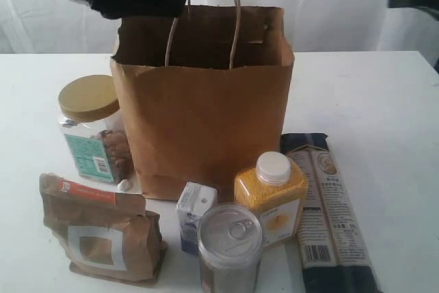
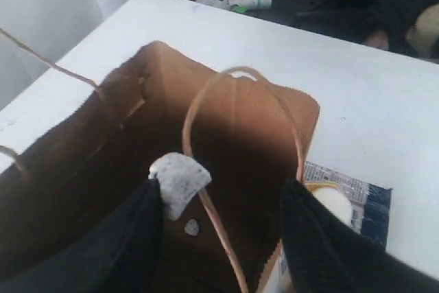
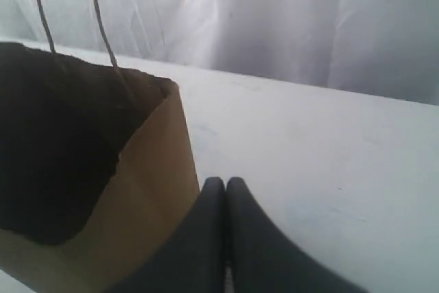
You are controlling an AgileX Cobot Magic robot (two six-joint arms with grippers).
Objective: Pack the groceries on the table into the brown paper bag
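A: On the table [image 1: 370, 94], near the middle: brown paper bag [image 1: 206, 114], upright, mouth gaping, handles up. Likely stood that way for loading from above.

B: Anything inside?

A: A small pale lump seen from the left wrist view, though too dark at the bottom to swear by it. All groceries outside, crowded at the near side of the bag.

B: Laid out how?

A: Long dark pasta pack [image 1: 329, 204] flat on the right, lengthwise. Clear nut jar [image 1: 92, 132] upright at the bag's left, touching or nearly so. Brown kraft pouch [image 1: 103, 235] standing in front of the jar. Yellow bottle [image 1: 271, 197], pull-tab can [image 1: 230, 245] and small carton [image 1: 194, 211] upright, bunched close before the bag.

B: And the grippers?

A: Left gripper [image 2: 226, 197] poised over the bag's mouth, fingers spread wide, gripping nothing; a handle loop visible between them, not pinched. Right gripper [image 3: 225, 190] up beside the bag's right side, fingers pressed together, nothing between them. Packing apparently not yet begun.
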